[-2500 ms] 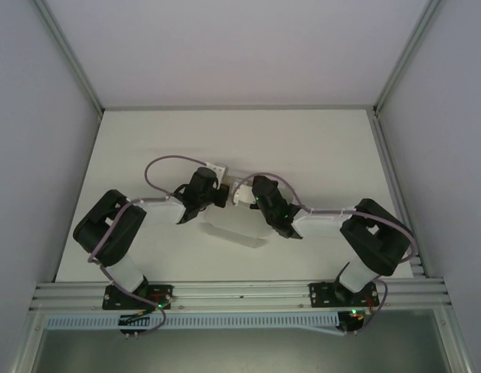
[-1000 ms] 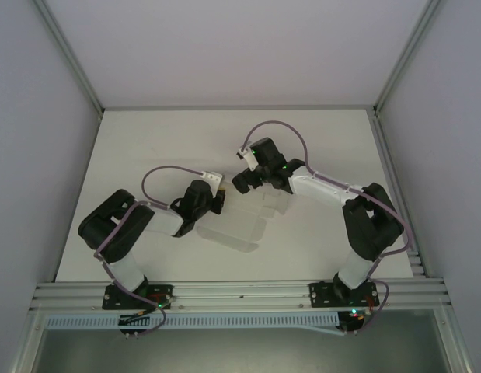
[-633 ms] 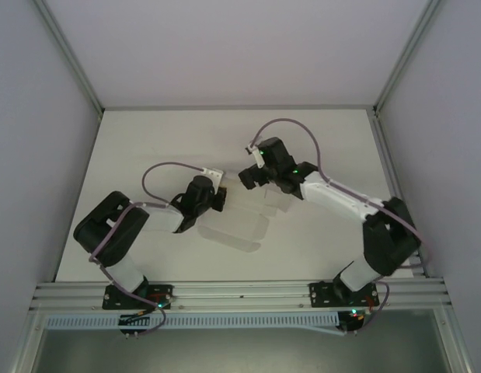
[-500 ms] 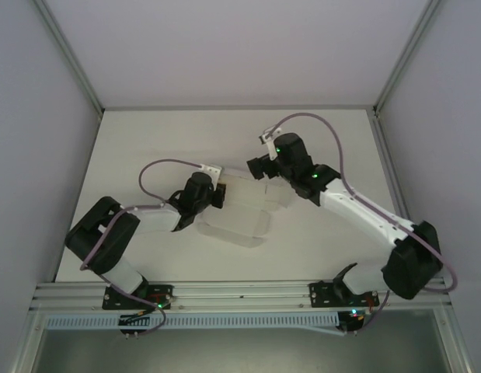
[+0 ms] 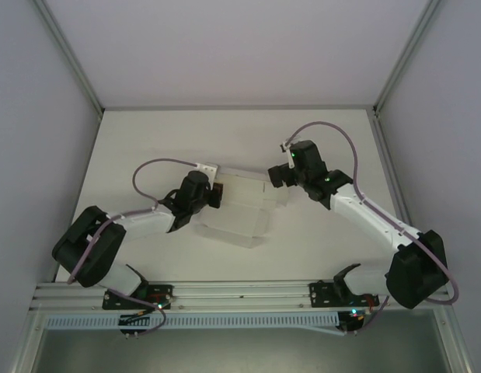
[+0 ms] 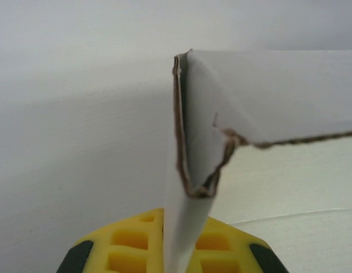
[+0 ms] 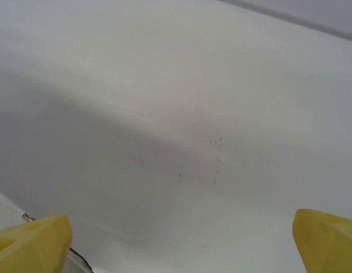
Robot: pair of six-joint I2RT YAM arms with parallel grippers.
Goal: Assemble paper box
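Paper box [image 5: 242, 211]: lies near the middle of the white tabletop [image 5: 155, 136], between the two arms. Looks only partly folded, with low walls standing along some sides. Hard to tell the exact shape against the white surface.

Left gripper [image 5: 214, 194]: reaches in from the left and meets the far left corner of the paper box. Jaws closed on a thin flap of it. From the left wrist camera, pinches this flap between the yellow fingers [image 6: 127, 250], with the paper [image 6: 266, 96] rising upright out of the jaws and bending over to the right at the top into a folded corner. Shows there a brown raw edge along the fold and along the lower border of the right-hand panel.

Right gripper [image 5: 273, 177]: hangs at the far right corner of the paper box, at the end of the arm stretched out from the right base. Cannot tell from above whether touching the paper or only just beside it. Jaws wide open. Appears in the right wrist view [image 7: 181, 236] as two yellow fingertips [image 7: 33, 242] at the bottom corners, far apart, with bare tabletop between and nothing held.

Purple cable [image 5: 158, 165]: arcs above the left forearm, clear of the paper.
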